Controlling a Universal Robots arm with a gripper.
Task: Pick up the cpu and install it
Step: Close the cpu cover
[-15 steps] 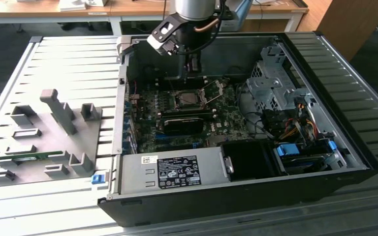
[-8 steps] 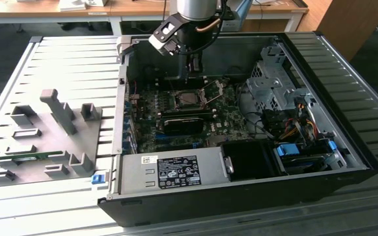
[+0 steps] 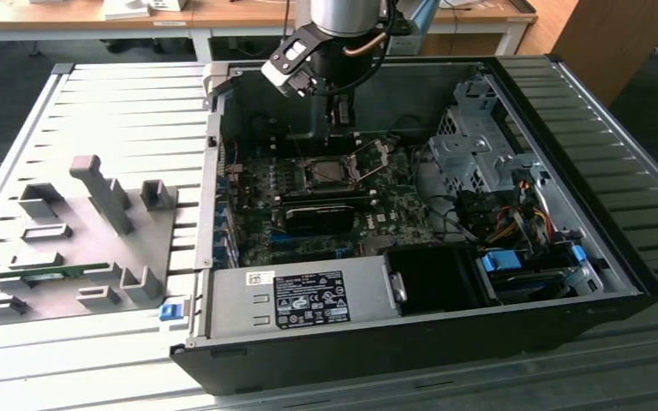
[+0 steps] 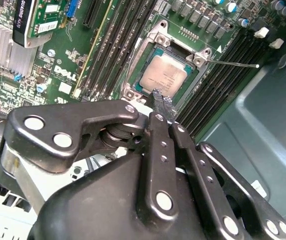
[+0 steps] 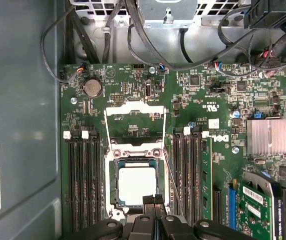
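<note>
Just beyond closed claw (image 5: 154, 199), cpu (image 5: 136, 184) seated in socket (image 5: 113, 181).

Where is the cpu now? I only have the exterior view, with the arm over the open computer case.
Observer: In both wrist views the cpu lies flat in the motherboard socket, silvery top up.
Operator: Is it clamped down?
Observer: No; the first wrist view shows the metal cover frame swung open.
Operator: And the gripper?
Observer: Shut and empty in the second wrist view, poised by the cpu's edge.
</note>
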